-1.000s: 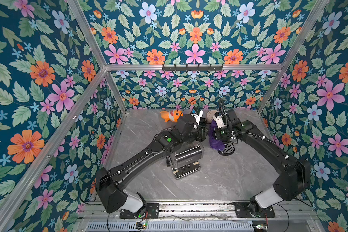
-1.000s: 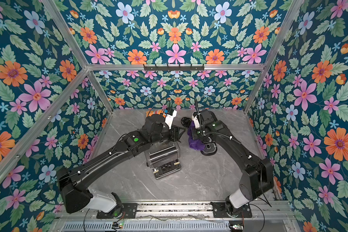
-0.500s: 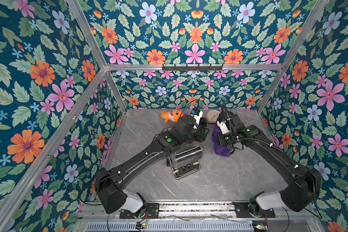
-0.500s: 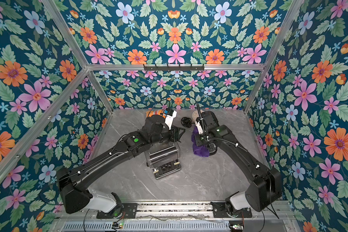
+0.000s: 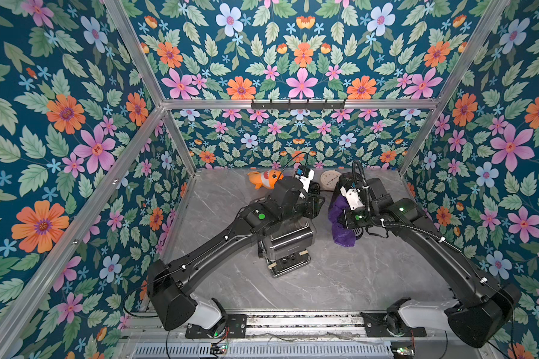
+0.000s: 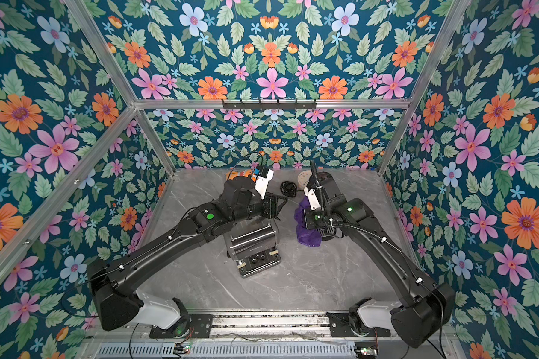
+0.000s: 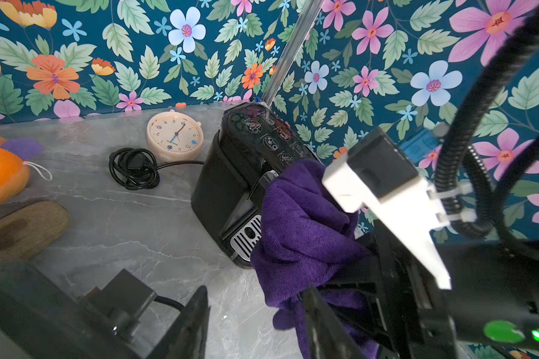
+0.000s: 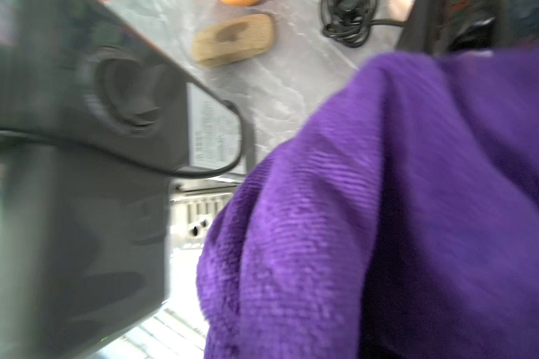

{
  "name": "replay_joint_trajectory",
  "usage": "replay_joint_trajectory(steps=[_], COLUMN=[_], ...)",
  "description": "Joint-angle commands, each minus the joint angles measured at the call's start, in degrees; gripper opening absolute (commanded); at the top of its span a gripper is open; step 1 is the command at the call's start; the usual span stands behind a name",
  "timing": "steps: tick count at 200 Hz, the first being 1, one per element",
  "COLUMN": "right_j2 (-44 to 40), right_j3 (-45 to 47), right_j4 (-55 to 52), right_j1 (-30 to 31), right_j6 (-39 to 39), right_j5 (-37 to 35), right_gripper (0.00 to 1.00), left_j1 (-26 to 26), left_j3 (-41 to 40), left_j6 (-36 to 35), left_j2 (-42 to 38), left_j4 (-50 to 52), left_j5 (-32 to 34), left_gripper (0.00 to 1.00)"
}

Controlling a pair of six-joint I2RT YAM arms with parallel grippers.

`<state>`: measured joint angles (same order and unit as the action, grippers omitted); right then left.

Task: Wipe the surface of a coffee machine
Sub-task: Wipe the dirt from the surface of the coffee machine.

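One pincer does the work: your right pincer (image 5: 341, 217) is pressed together on a bunched purple cloth (image 5: 339, 231), which lies against the front of the black coffee machine (image 5: 378, 186) at the back right of the table (image 5: 339, 279). Wiping looks under way, with the machine's top and sides likely left to do. Your left pincer (image 5: 318, 205) hangs spread and empty above the silver appliance (image 5: 288, 245).

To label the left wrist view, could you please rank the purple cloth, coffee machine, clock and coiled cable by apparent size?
1. purple cloth, nearest the camera.
2. coffee machine, partly covered by it.
3. clock and coiled cable: look about alike, so unranked.
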<state>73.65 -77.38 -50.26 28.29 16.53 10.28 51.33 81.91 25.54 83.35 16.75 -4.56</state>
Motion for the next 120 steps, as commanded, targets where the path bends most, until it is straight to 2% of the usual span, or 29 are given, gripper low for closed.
replay_joint_trajectory(steps=[1, 20, 75, 120], right_j2=[-0.75, -1.23, -0.09, 0.53], right_j3=[-0.32, -0.22, -0.53, -1.26], right_j4=[0.46, 2.21, 4.35, 4.21], right_j1=[0.07, 0.09, 0.09, 0.09], right_j6=[2.94, 3.82, 4.26, 3.18], right_j5=[5.77, 8.19, 8.26, 4.59], right_gripper=[0.0, 0.0, 0.0, 0.0], left_j1=[-0.09, -0.09, -0.09, -0.09], left_j3=[0.69, 1.09, 1.19, 0.63], left_j6=[-0.36, -0.47, -0.54, -0.5], left_j2=[-0.08, -0.08, -0.34, -0.51], left_j4=[-0.3, -0.12, 0.29, 0.12], left_j5=[0.16, 0.18, 0.59, 0.6], left_gripper=[0.5, 0.5, 0.51, 0.51])
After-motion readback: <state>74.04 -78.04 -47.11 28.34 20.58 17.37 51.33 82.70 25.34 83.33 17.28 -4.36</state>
